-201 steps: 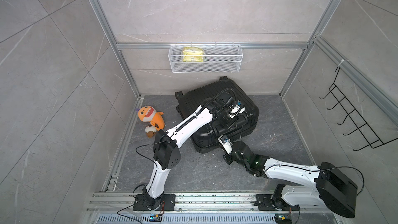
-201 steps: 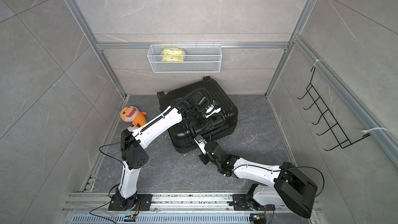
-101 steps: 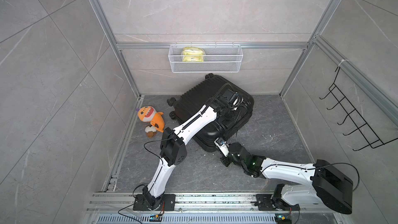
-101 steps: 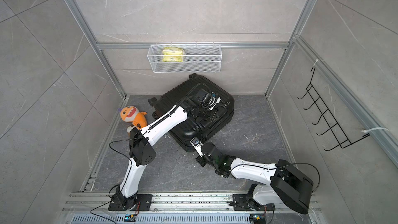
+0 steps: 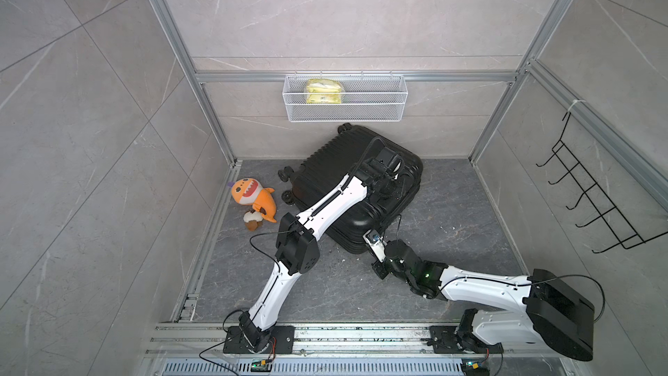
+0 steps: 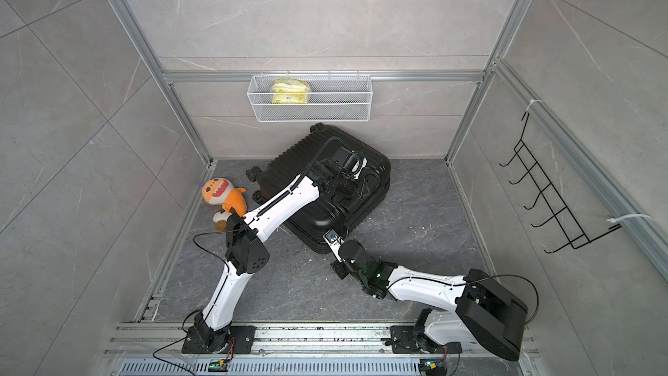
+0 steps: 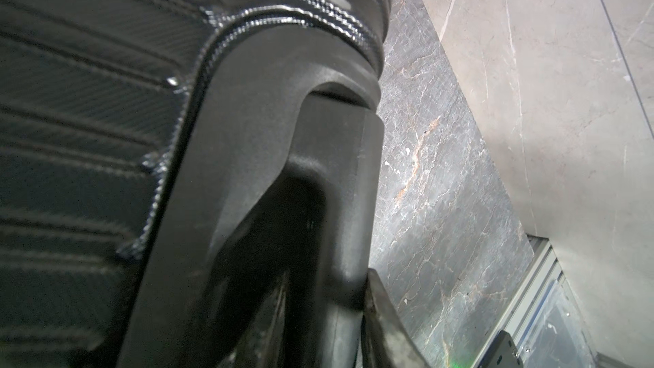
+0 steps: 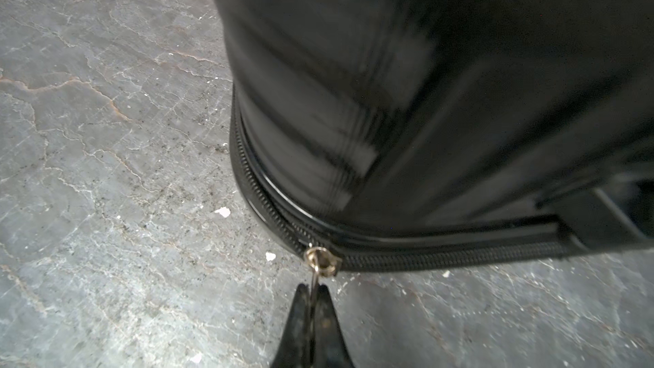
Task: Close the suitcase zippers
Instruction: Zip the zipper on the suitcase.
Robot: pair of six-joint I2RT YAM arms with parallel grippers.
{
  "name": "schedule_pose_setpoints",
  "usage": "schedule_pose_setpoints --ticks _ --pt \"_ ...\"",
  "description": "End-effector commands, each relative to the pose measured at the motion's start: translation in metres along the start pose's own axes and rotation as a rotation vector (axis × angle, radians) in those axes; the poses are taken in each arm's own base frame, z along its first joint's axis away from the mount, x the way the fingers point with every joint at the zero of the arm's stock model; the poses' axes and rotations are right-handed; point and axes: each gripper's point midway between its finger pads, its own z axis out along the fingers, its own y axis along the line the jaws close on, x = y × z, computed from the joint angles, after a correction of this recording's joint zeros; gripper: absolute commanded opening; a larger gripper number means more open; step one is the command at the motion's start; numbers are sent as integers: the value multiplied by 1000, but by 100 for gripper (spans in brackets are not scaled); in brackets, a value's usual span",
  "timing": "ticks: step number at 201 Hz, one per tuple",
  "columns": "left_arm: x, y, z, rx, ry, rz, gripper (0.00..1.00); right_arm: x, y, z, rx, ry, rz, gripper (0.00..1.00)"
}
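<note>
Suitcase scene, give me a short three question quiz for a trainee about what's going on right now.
1. True or false: the right gripper is shut on the zipper pull.
2. What lies beside the suitcase? A orange plush, B red ball, C blue shoe.
3. Fill in: the left gripper grips the suitcase's ____.
Key: 1 true; 2 A; 3 handle.
</note>
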Motion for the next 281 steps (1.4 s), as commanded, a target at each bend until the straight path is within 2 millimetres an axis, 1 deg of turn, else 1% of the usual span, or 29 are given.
schedule_pose_setpoints --ticks 1,18,36,55,70,89,118,135,143,150,162,164,166,181,194,203,217,225,244,253,266,281 --pt "-109 -38 1 328 -388 -285 0 -70 83 -45 -384 -267 -47 0" --pt "-110 -39 0 334 -395 -296 0 -77 83 -52 -398 -292 -33 0" --pt "-115 -42 -4 360 -405 -299 0 -83 89 -61 -448 -311 -35 0" --pt "-123 -44 -11 414 -415 -334 0 -84 93 -68 -487 -314 -40 0" --pt "-130 -46 -17 457 -423 -362 0 -80 93 -68 -495 -297 -52 0" --pt "-133 -47 -21 476 -426 -379 0 -67 84 -57 -442 -238 -54 0" --pt "-124 -43 -14 453 -388 -385 0 -47 58 -33 -299 -146 -23 0" --pt "-113 -35 -5 425 -364 -396 0 -38 46 -21 -233 -111 8 0" --pt "-110 -31 -5 406 -363 -402 0 -36 40 -16 -199 -111 25 0" --pt "-107 -26 -3 384 -362 -409 0 -34 38 -13 -189 -114 40 0" --pt "-100 -15 8 345 -352 -419 0 -31 36 -10 -185 -121 56 0" --pt "-104 -21 -5 357 -368 -412 0 -30 36 -9 -186 -121 58 0" --pt "-106 -22 -9 360 -375 -408 0 -30 36 -9 -187 -122 59 0" --pt "-105 -21 -10 348 -371 -392 0 -27 32 -6 -166 -109 73 0" --pt "-106 -22 -16 329 -371 -357 0 -22 24 -3 -121 -94 92 0" --pt "-108 -22 -23 309 -375 -311 10 -18 16 -2 -84 -82 109 0" --pt "-111 -23 -41 264 -397 -220 33 -13 4 -2 -34 -68 135 0" --pt "-111 -21 -51 226 -408 -160 44 -9 -2 -3 -11 -61 151 0" --pt "-110 -13 -81 112 -431 -33 63 -2 -15 -7 26 -56 191 0" --pt "-109 -9 -96 67 -435 25 71 2 -20 -8 36 -54 208 0" --pt "-107 -1 -117 9 -438 88 78 8 -26 -11 57 -44 227 0" --pt "-101 10 -139 -26 -420 159 80 14 -32 -13 76 -28 235 0"
